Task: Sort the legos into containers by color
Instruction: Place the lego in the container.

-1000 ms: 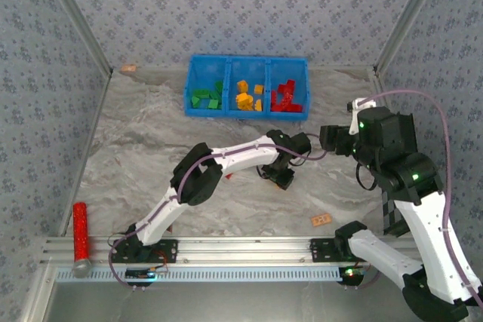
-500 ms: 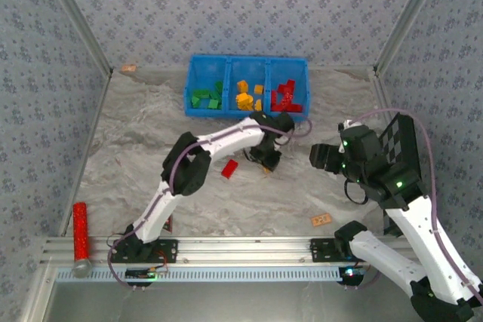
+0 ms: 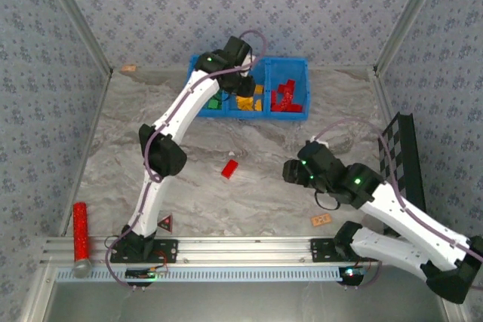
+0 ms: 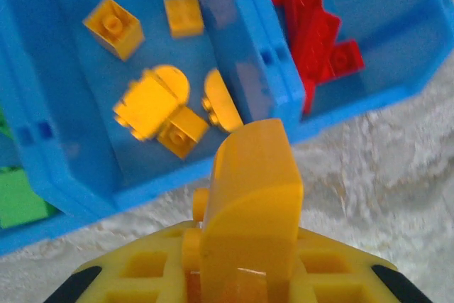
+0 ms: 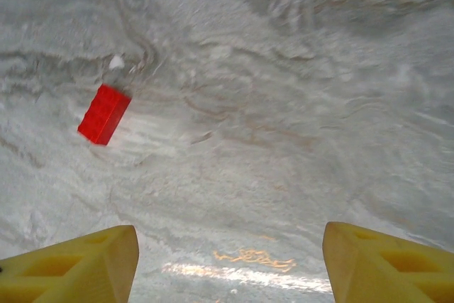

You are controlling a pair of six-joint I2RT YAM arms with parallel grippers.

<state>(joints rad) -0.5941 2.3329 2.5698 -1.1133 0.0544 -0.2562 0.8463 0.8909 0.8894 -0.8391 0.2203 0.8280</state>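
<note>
Right gripper [image 5: 228, 235]: closest to us and well short of the blue bin [image 3: 287, 116], jaws wide apart, nothing between them.
Table [image 5: 284, 104]: marbled grey-white, matte and a little rumpled.
Red brick [image 5: 103, 113]: the one lego out loose, lying flat and aslant, well to the near side of the bin. It's a small glossy block with hard edges.
Left gripper [image 3: 240, 79]: up at the bin's near wall, clamped tight on a yellow-orange brick [image 4: 248, 204] with a smooth curved top.
Step in hand: looks like the yellow drop-off.
Next move: I'd say ease further in, clear of the divider beside the reds, then let go.
Bin: bright blue thin plastic in three bays, yellow pieces [image 4: 152, 108] in the middle, reds [image 4: 312, 26] to the right, green [image 4: 18, 200] to the left.
</note>
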